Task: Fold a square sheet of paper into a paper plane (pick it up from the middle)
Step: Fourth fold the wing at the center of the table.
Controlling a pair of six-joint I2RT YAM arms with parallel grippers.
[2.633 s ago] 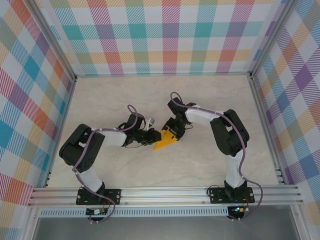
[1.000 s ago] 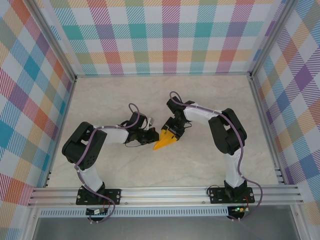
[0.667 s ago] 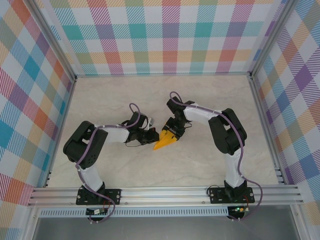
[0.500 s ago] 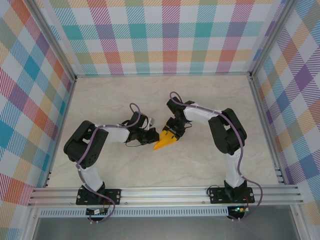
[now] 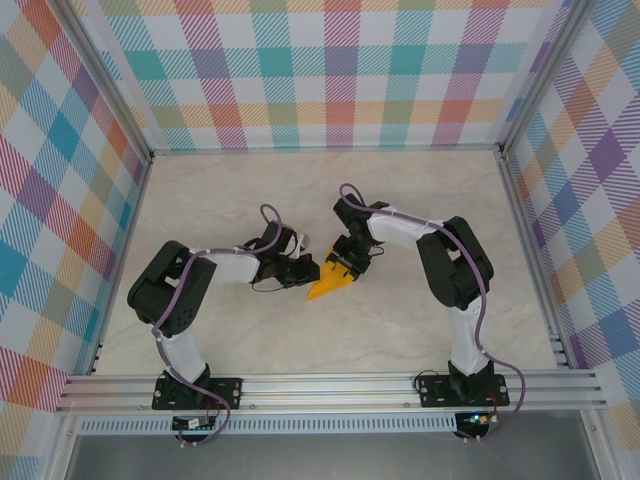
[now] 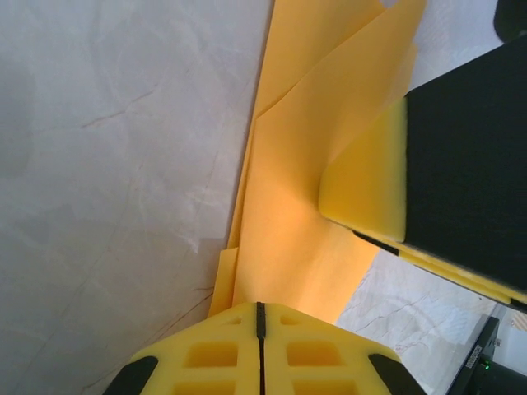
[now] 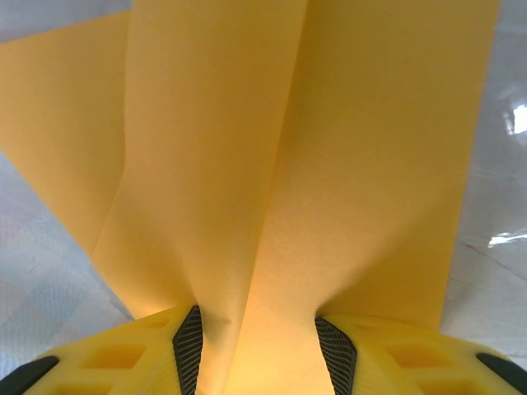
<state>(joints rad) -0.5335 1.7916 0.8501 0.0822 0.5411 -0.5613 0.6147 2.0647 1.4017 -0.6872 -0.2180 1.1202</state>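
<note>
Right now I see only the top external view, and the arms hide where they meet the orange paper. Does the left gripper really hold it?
Observer: It doesn't look so. In the left wrist view the left gripper has its fingers pressed together, and the orange paper runs in under their tips.
Operator: And the other one?
Observer: Its wrist view shows the right gripper with black pads apart and a raised fold of paper between them, touching both.
Operator: Do the two grippers touch each other?
Observer: No. From the left wrist, a right finger rests on the paper ahead of the left fingertips, with bare paper between.
</note>
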